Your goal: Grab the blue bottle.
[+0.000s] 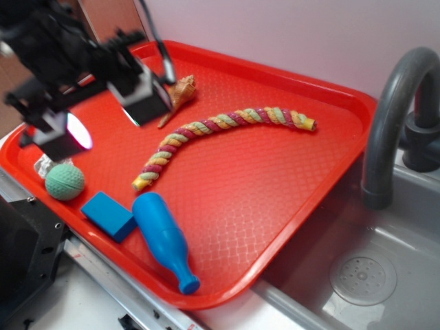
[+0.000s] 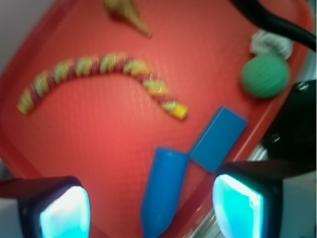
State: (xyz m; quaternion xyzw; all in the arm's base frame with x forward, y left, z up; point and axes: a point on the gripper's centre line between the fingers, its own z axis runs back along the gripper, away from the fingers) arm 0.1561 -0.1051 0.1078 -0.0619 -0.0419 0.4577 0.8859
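Exterior: your gripper (image 1: pixel 103 113) hangs wide open, empty, over the red tray (image 1: pixel 289 206) beside a grey sink (image 1: pixel 385 289) and faucet (image 1: pixel 392 103). The blue bottle (image 1: pixel 161 237) lies at the tray's near edge, touching the blue block (image 1: pixel 108 215). Wrist: the bottle (image 2: pixel 163 191) shows between your fingers (image 2: pixel 62 210), beside the block (image 2: pixel 218 139).

Blue bottle (image 2: pixel 164 191) lies on the red tray (image 2: pixel 99 139) between spread fingers (image 2: pixel 64 210).
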